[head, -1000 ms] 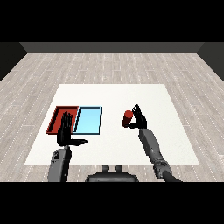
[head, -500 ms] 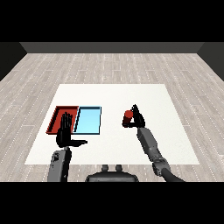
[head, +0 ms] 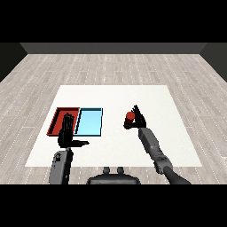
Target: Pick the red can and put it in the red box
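Observation:
The red can (head: 130, 118) is between my right hand's open fingers and thumb, not yet gripped, right of the trays on the white table. The can still stands on the tabletop. The red tray (head: 58, 119) lies at the left of the table, with the light blue tray (head: 90, 122) touching its right side. My left hand (head: 66, 133) hovers at the red tray's near edge, fingers straight and thumb spread, holding nothing. It hides part of that tray's front rim.
The white table (head: 115, 97) reaches well beyond the trays at the back and right. A grey wood floor surrounds it.
My right hand has moved slightly left, to the red can, which has stayed in place. The left hand has stayed where it was.

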Controlling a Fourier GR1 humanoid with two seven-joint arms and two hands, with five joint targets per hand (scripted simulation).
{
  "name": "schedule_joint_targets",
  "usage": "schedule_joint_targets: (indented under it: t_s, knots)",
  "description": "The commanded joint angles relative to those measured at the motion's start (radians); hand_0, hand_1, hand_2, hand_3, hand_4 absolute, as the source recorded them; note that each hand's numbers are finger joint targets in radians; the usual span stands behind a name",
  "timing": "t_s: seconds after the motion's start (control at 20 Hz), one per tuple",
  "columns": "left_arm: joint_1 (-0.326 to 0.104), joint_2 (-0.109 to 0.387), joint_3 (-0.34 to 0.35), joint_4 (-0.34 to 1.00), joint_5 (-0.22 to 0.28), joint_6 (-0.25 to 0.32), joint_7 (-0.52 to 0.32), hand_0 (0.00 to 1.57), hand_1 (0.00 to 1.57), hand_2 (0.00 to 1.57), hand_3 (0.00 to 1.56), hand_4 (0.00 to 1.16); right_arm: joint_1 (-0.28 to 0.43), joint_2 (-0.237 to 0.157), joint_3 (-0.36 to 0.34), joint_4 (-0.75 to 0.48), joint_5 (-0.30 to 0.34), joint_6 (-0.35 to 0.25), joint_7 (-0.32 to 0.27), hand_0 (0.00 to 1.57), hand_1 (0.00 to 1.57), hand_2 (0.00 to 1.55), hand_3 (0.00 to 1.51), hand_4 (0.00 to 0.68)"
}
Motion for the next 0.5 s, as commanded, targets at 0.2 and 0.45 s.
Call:
schedule_joint_targets:
  t_s: [0.2, 0.45]
  knots:
    - [0.052, 0.002, -0.005, -0.053, 0.014, -0.01, 0.014, 0.0, 0.0, 0.0, 0.0, 0.0, -0.026, 0.041, 0.055, -0.029, -0.013, -0.059, 0.019, 0.0, 0.0, 0.0, 0.0, 0.0]
    - [0.057, -0.005, -0.009, -0.053, 0.025, -0.022, -0.002, 0.0, 0.0, 0.0, 0.0, 0.0, -0.028, 0.038, 0.024, 0.016, 0.014, -0.037, 0.006, 0.0, 0.0, 0.0, 0.0, 0.0]
